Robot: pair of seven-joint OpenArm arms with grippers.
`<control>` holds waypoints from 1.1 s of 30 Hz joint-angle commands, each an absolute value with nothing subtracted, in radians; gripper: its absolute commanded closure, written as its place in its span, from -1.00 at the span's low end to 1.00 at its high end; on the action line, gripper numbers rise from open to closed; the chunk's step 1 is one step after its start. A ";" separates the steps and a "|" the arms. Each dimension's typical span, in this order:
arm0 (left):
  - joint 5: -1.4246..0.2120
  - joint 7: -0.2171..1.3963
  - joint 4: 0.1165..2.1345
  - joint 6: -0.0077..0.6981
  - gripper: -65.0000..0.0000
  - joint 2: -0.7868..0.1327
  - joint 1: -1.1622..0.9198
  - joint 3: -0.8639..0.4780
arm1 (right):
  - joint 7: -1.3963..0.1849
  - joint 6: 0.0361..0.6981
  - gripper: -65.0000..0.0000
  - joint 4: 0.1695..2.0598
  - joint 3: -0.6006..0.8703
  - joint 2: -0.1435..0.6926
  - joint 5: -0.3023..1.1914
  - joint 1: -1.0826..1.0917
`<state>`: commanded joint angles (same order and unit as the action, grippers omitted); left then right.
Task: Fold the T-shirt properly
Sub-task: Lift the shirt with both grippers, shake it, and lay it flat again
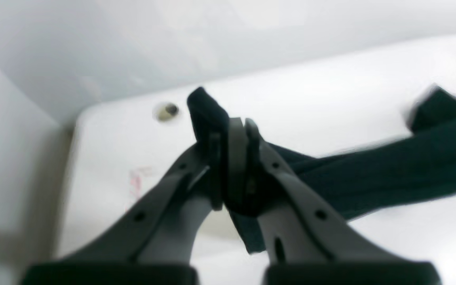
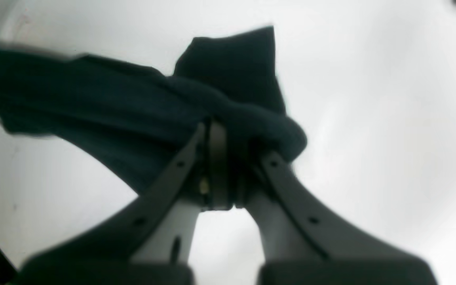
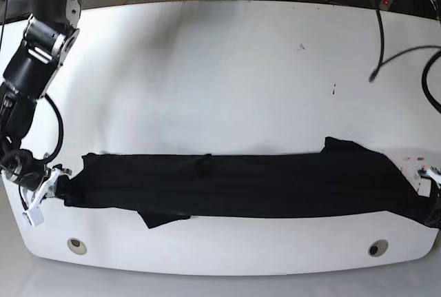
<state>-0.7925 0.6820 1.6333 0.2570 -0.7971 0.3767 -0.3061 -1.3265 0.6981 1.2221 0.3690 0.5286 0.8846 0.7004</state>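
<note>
The black T-shirt (image 3: pixel 241 183) lies stretched in a long narrow band across the near part of the white table (image 3: pixel 227 69); no print shows. At the band's left end in the base view, my right gripper (image 3: pixel 56 185) is shut on the cloth. The right wrist view shows its fingers (image 2: pixel 220 158) pinching a bunched fold of the T-shirt (image 2: pixel 113 114). My left gripper (image 3: pixel 431 193) holds the band's other end at the table's right edge. Seen from the left wrist, those fingers (image 1: pixel 234 158) clamp the T-shirt (image 1: pixel 390 166), which stretches away taut.
Two round holes (image 3: pixel 77 244) (image 3: pixel 376 248) sit near the table's front edge. A dark cable (image 3: pixel 386 49) dangles over the table at the back right. A floor with cables lies beyond the far edge. Small dark marks (image 3: pixel 334 90) dot the tabletop.
</note>
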 joint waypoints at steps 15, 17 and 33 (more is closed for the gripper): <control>-0.464 0.862 1.635 0.559 1.00 -0.794 0.854 -0.306 | -1.363 0.698 1.00 1.227 0.203 0.538 0.888 1.009; -0.461 0.888 1.658 0.567 1.00 -0.794 0.852 -0.306 | -1.383 0.698 1.00 1.227 0.206 0.538 0.888 0.993; -0.458 0.920 1.982 0.565 1.00 -0.493 0.016 -0.573 | -1.391 0.698 1.00 1.633 0.415 0.484 0.888 0.300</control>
<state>-0.4580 0.9198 1.9816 0.5654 -0.4933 0.0161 -0.5731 -1.3909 0.6981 1.6333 0.4150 0.4841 0.8876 0.3000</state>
